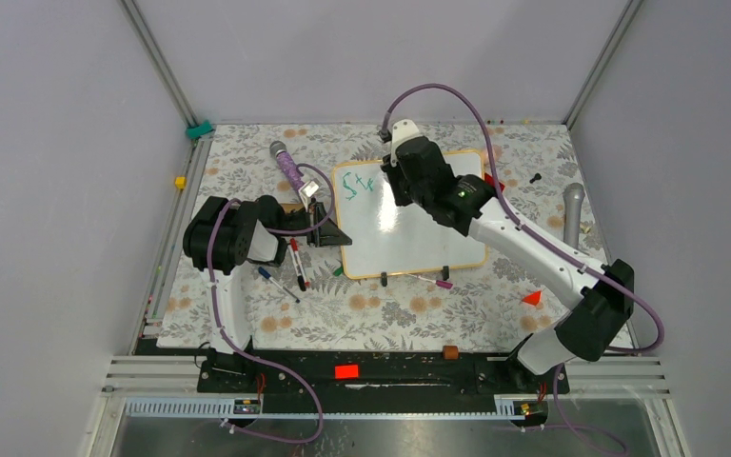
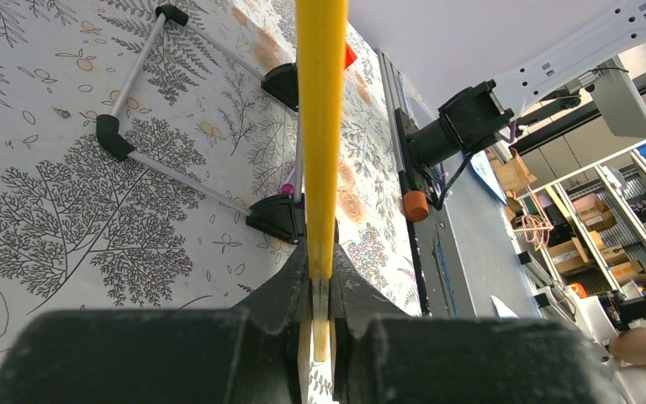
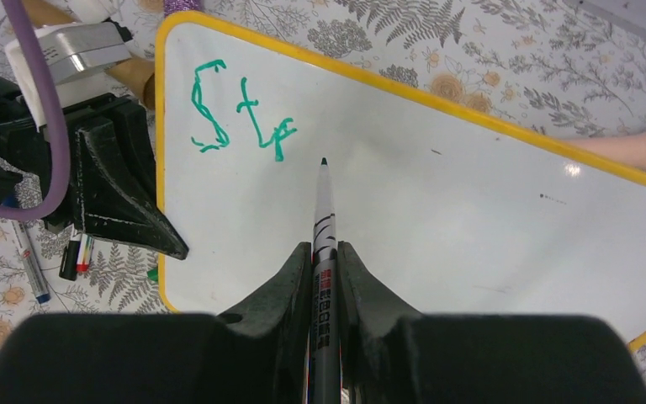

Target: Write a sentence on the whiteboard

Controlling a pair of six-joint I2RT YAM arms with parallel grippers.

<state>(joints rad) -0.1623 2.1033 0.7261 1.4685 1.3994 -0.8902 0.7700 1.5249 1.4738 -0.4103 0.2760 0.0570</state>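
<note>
Large glossy white whiteboard (image 1: 428, 238) with a thin orange-yellow frame sits mid-table on a floral-print cloth (image 1: 247, 314). The green handwritten letters (image 3: 240, 118) reading "Str" are in the whiteboard's upper-left corner.

The right arm reaches in from the whiteboard's near-right side, diagonally across it, with the wrist bent down over the upper-left part. The right gripper (image 3: 325, 252) has its fingers pinching a slim white-and-black marker pen (image 3: 323, 210). The pen tip is just right of and below the letters; can't tell if it touches.

The left arm is folded at the whiteboard's left side, forearm low. The left gripper (image 2: 320, 282) has its fingers pinching the whiteboard's left frame edge, lower half.

Loose markers (image 1: 295, 267) lie just left of the whiteboard's lower-left corner, and a purple microphone (image 1: 287, 164) lies off its upper-left corner.
</note>
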